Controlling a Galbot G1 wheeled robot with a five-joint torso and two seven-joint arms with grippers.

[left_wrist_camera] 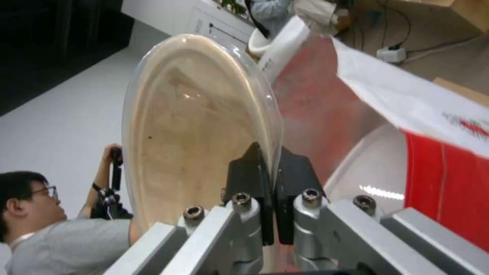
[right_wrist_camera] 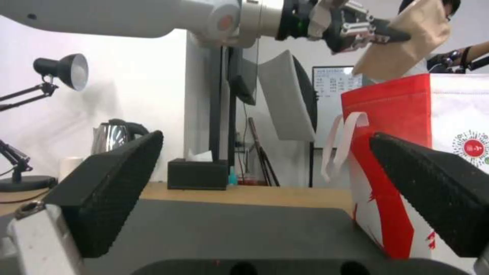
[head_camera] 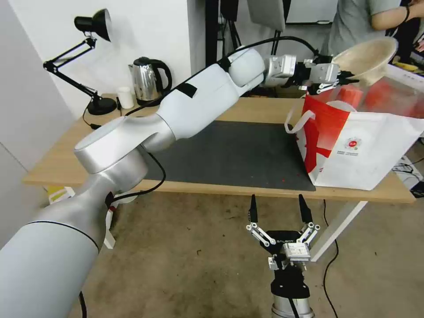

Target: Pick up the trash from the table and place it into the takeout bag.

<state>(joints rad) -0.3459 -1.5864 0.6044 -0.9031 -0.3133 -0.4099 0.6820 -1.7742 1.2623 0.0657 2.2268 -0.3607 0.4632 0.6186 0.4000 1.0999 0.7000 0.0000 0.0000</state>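
My left arm reaches across the table (head_camera: pixel 57 163) and its gripper (head_camera: pixel 348 79) is shut on the rim of the beige paper-pulp bowl (head_camera: pixel 369 57). The bowl hangs tilted in the air just above the open top of the white and red takeout bag (head_camera: pixel 362 145), which stands on the table's right end. In the left wrist view the two black fingers (left_wrist_camera: pixel 250 168) pinch the bowl's edge (left_wrist_camera: pixel 193 126), with the bag's mouth (left_wrist_camera: pixel 357 114) right behind. My right gripper (head_camera: pixel 278 207) is held open in front of the table's front edge, higher than the table top, holding nothing.
A dark grey mat (head_camera: pixel 229 154) covers the table's middle. At the back left stand a kettle (head_camera: pixel 148 79), a small white cup (head_camera: pixel 125 97) and a black desk lamp (head_camera: pixel 88 62). A black tissue box (right_wrist_camera: pixel 198 173) sits at the rear edge. A person stands behind the bag.
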